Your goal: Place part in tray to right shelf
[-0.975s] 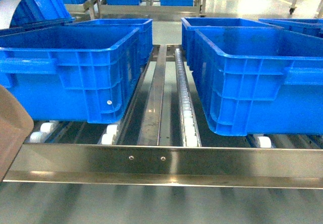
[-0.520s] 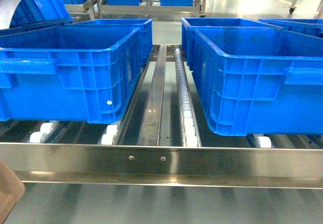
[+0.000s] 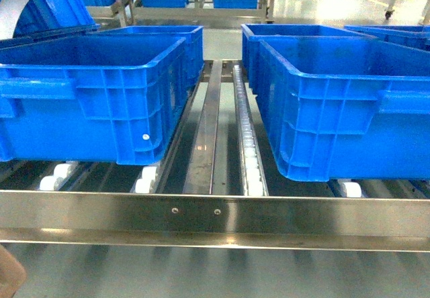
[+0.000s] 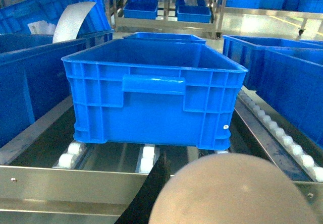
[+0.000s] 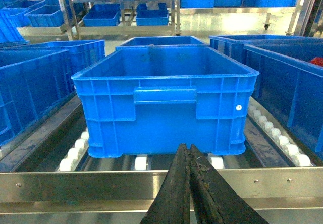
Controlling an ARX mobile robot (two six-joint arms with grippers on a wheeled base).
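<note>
Low in the right wrist frame, right pincer [image 5: 190,183] is closed on nothing I see. Left pincer [image 4: 154,183]: one dark finger shows beside the beige tray [image 4: 232,191], grip state unclear. Beyond sits the right shelf [image 3: 215,211] with blue crates [image 3: 94,90]. I see no part anywhere; I'd judge placing not done. No readable labels.

Blue crates [image 3: 94,93] on roller shelf [image 3: 215,214]

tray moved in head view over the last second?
Yes. The beige tray has dropped down and left against the shelf's front rail: it overlapped the rail's left end before, now only a corner shows below it.
</note>
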